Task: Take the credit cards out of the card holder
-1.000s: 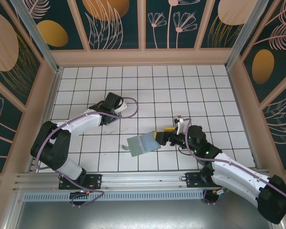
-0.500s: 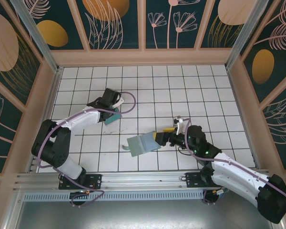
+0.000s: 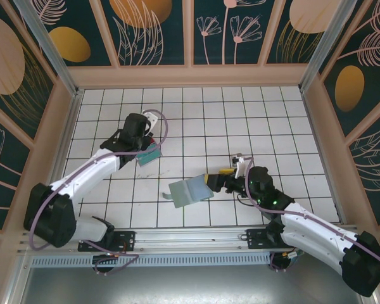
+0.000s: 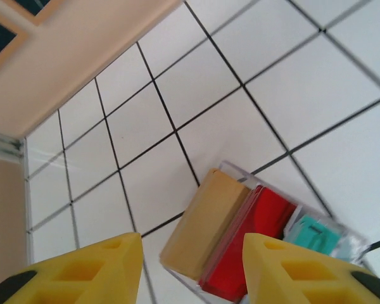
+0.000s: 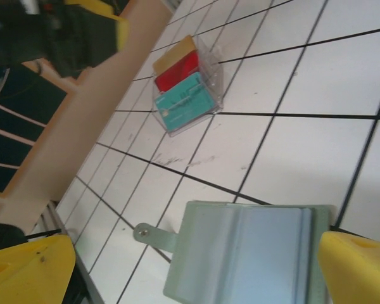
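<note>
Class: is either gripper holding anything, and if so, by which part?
Nothing is held. The left gripper is open above the clear card box. The right gripper is open, above the right edge of the card holder, not clamping it.

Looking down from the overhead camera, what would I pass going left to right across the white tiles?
Clear box of coloured cards → grey-green card holder, lying open → right claw, open at the holder's right edge.

The two white-shelled arms (image 3: 95,168) have black joints (image 3: 49,223) and looping lilac cables (image 3: 166,128); their blocky yellow fingers (image 4: 107,266) show moulded recesses.
</note>
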Controlling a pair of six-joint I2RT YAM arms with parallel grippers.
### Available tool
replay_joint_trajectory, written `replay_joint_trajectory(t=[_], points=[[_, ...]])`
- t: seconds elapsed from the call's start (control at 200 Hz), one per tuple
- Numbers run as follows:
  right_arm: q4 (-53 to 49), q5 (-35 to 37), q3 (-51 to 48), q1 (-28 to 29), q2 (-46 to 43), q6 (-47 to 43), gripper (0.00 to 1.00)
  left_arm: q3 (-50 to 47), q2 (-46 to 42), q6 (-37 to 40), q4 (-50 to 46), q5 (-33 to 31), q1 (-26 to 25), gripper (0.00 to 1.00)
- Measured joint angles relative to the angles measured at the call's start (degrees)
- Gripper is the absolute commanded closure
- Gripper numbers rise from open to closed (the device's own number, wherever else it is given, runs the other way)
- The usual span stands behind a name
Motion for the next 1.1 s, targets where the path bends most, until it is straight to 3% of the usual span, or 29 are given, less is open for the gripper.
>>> replay_joint_trajectory(t=[0.055, 0.09, 0.17, 0.205, 0.29, 0.505, 0.691, 0.856, 1.101], points=[[-0.85, 1.70, 0.00, 0.00, -0.13, -0.44, 0.01, -2.19, -2.34, -3.96, 0.37, 1.16, 0.00, 0.43], [-1.68, 3.02, 0.02, 0.00, -0.37, -0.63, 0.01, -3.98, -4.13, -6.80, 0.76, 1.86, 0.00, 0.33], [-4.35, 6.34, 0.63, 0.00, -1.09, -0.81, 0.01, -8.52, -8.76, -13.44, 2.05, 2.99, 0.00, 0.28], [-5.62, 8.24, 1.20, 0.00, -1.51, -0.81, 0.01, -10.49, -10.97, -15.96, 2.67, 3.34, 0.00, 0.12], [-8.50, 14.03, 3.28, 0.00, -2.29, -0.83, 0.01, -15.32, -16.85, -22.03, 4.66, 3.41, 0.00, 0.02], [-11.34, 34.01, 6.71, -0.09, -1.29, -3.15, 0.01, -26.45, -30.01, -34.01, 10.12, -5.81, 0.00, 0.02], [-10.69, 46.05, 6.80, -3.08, 3.67, -9.73, 0.01, -29.73, -31.89, -35.32, 12.72, -17.64, 0.00, 0.02], [-4.57, 50.23, 6.78, -10.69, 8.87, -17.46, 0.01, -30.16, -25.90, -31.26, 19.26, -26.36, 0.72, 0.01], [5.53, 49.96, 7.17, -26.34, 22.34, -22.14, 0.01, -32.15, -14.99, -26.97, 29.53, -28.30, 9.79, 0.01]])
